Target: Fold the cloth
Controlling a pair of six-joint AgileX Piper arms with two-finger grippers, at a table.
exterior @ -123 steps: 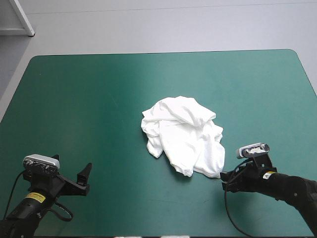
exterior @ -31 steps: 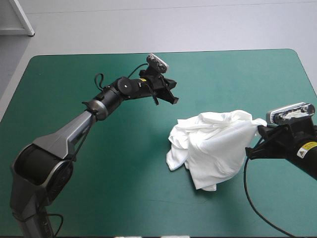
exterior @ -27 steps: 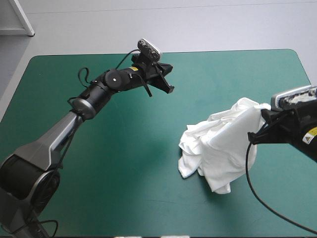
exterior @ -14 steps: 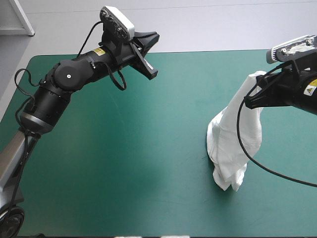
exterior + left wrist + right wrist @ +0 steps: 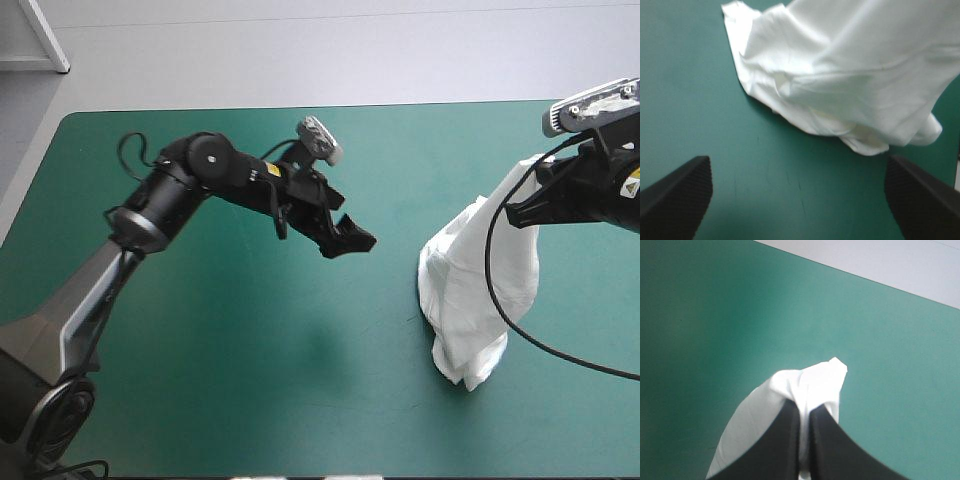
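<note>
Teal-green table (image 5: pixel 200 380) is filling most of the high view. White T-shirt (image 5: pixel 470 290) is hanging at the right of the frame as one long crumpled drape, with its top corner pinched up at right-centre and its lower end bunching on the cover at lower right. Right arm is sitting at the right edge of the frame. The right gripper (image 5: pixel 515 212) is raised above the table and clamping the T-shirt's upper edge. In the right wrist view, the right gripper (image 5: pixel 805 410) is showing black fingers all but closed into one arch, a small white peak of T-shirt (image 5: pixel 812 377) is poking out past the tips, and more cloth is draping away under one side of the gripper. Ahead of it there is bare cover out to the table's edge. Left arm is spanning from the left edge of the frame to the centre, with the left gripper (image 5: pixel 350 243) hovering over bare cover, pointing toward the T-shirt, apart from it and carrying nothing. In the left wrist view, the left gripper (image 5: pixel 796 158) is showing its fingers (image 5: pixel 675 200) standing wide apart with only cover between them. The T-shirt (image 5: pixel 850 75) is sitting ahead of the gripper, its lower folds resting on the cover, and a strip of bare cover is separating cloth and fingertips.
</note>
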